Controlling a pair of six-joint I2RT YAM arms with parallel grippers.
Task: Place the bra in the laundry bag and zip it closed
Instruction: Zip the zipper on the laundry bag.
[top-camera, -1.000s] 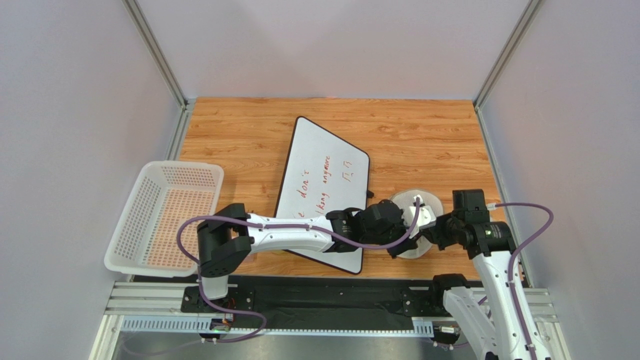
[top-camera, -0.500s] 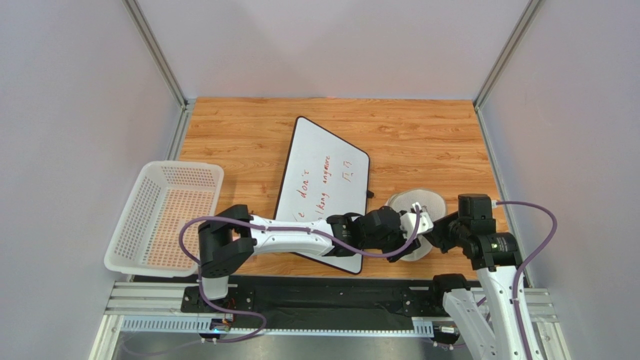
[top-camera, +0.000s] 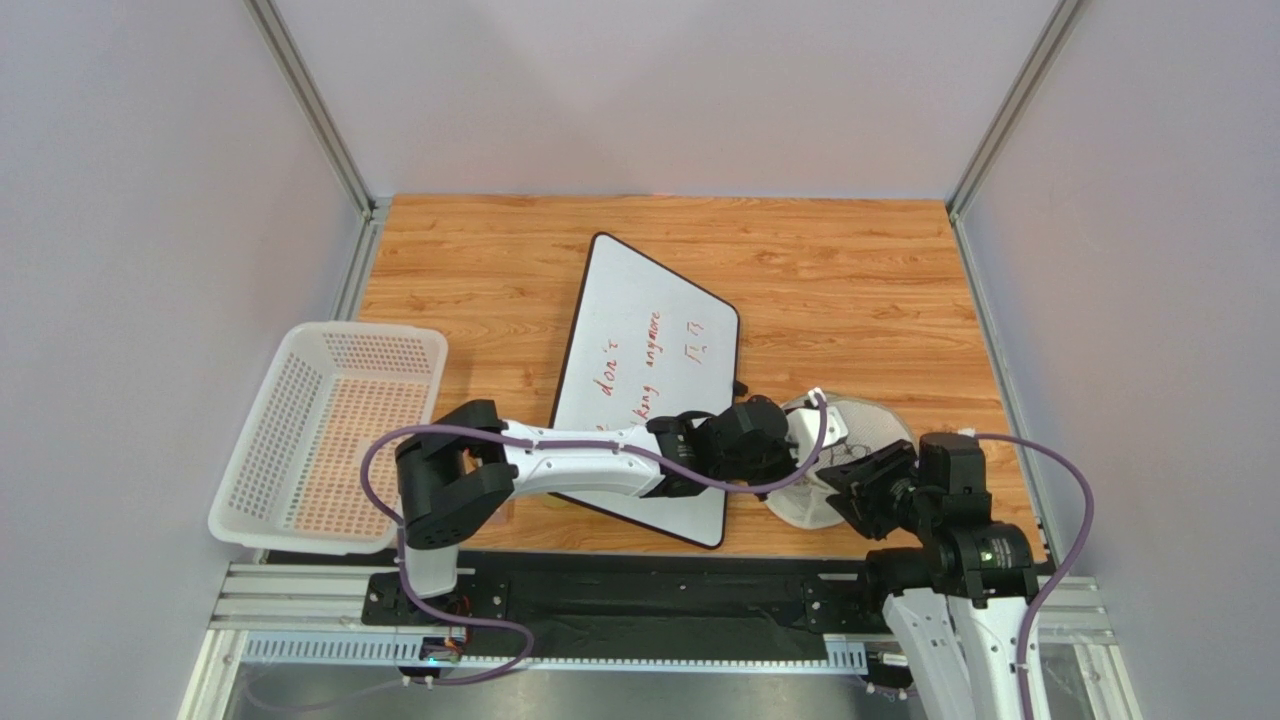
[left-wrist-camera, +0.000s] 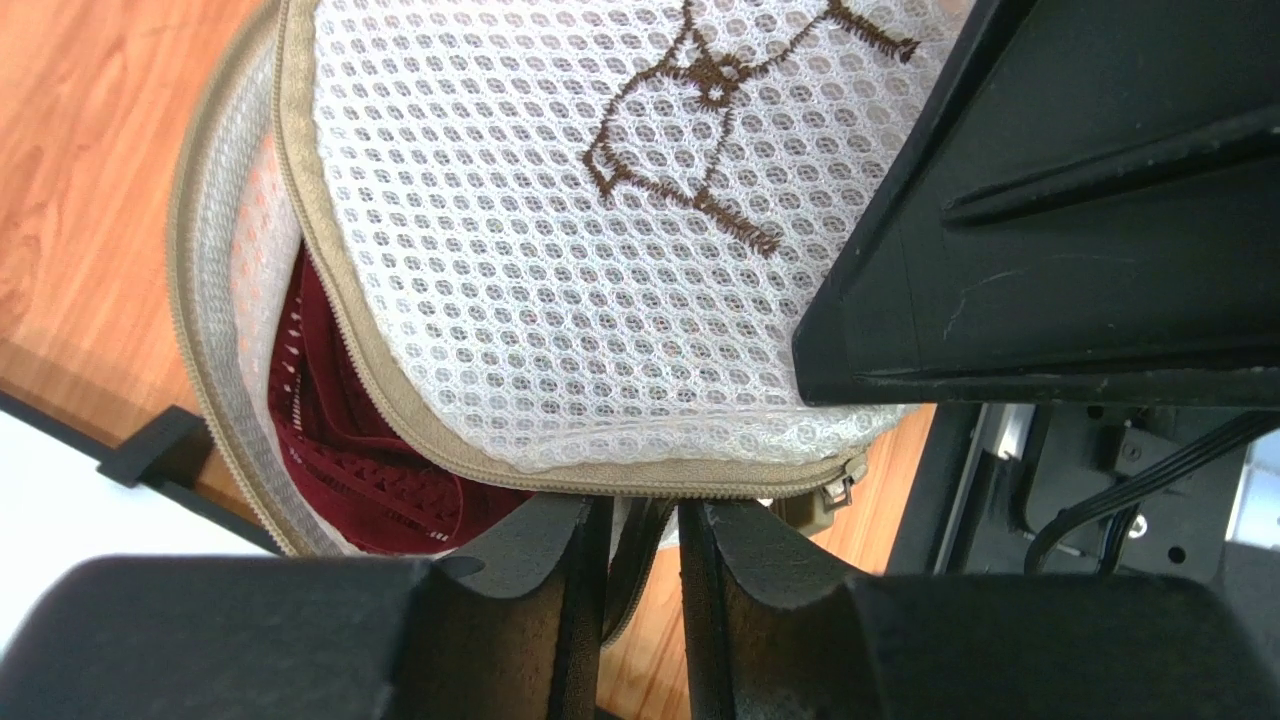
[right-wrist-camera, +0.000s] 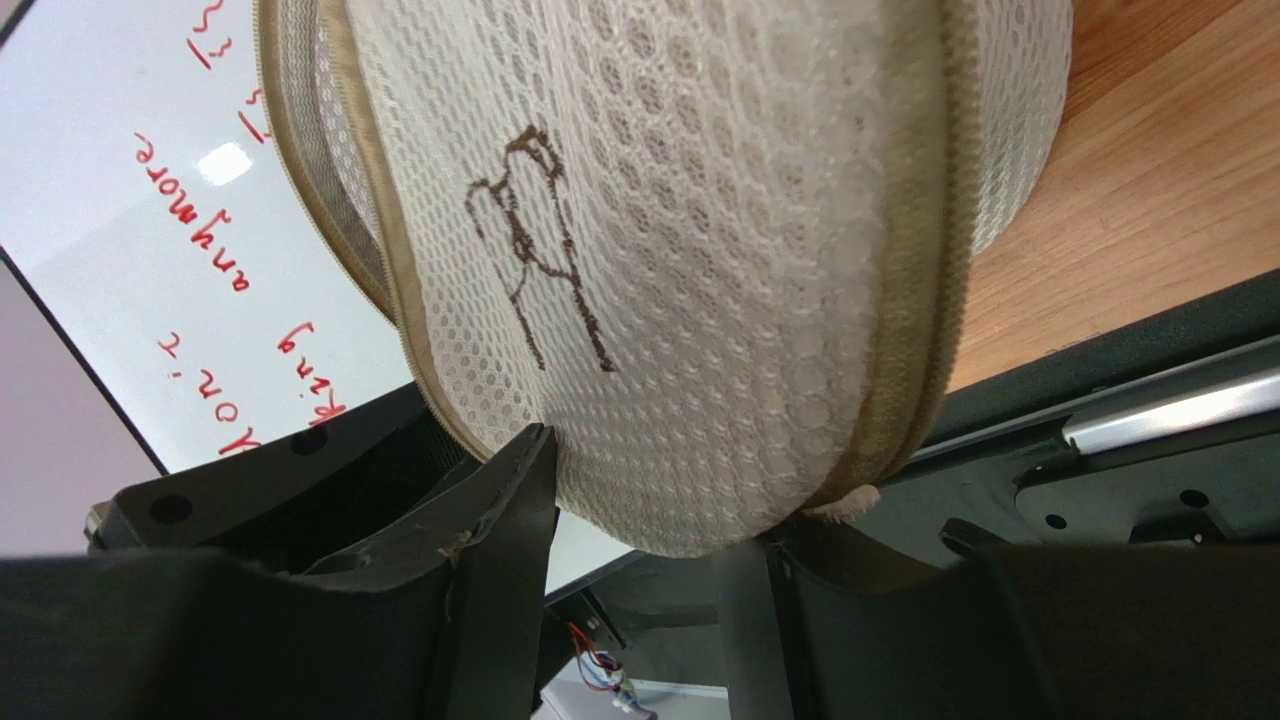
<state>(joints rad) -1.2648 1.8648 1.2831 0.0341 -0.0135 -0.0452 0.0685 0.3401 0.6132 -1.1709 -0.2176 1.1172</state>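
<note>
The bag (top-camera: 864, 443) lies on the table (top-camera: 842, 285) at the near right, just beside the lower right corner of the whiteboard (top-camera: 646, 345). Both arms meet at it. The left arm reaches far to the right, across the near edge of the whiteboard. The right arm is folded close to its base.

The left gripper (left-wrist-camera: 643, 518) has its fingers pressed nearly together. They pinch the beige zipper band (left-wrist-camera: 721, 480) at the rim of the bag. The metal slider (left-wrist-camera: 824, 498) sits on this band, just beside the fingers.

The lid is white mesh with a brown bra icon (right-wrist-camera: 541, 240) stitched on it. On one side the lid stands away from the wall of the bag, so the zipper is not closed there. Through this gap the bra (left-wrist-camera: 376, 465) shows, dark red, inside the bag.

The right gripper (right-wrist-camera: 661, 518) has its jaws spread apart, and the lower edge of the bag bulges between them. One finger (right-wrist-camera: 504, 510) touches the mesh. Whether the other one presses the bag, I cannot tell.

The white basket (top-camera: 263, 428) stands at the left edge of the table, well apart from the bag.
</note>
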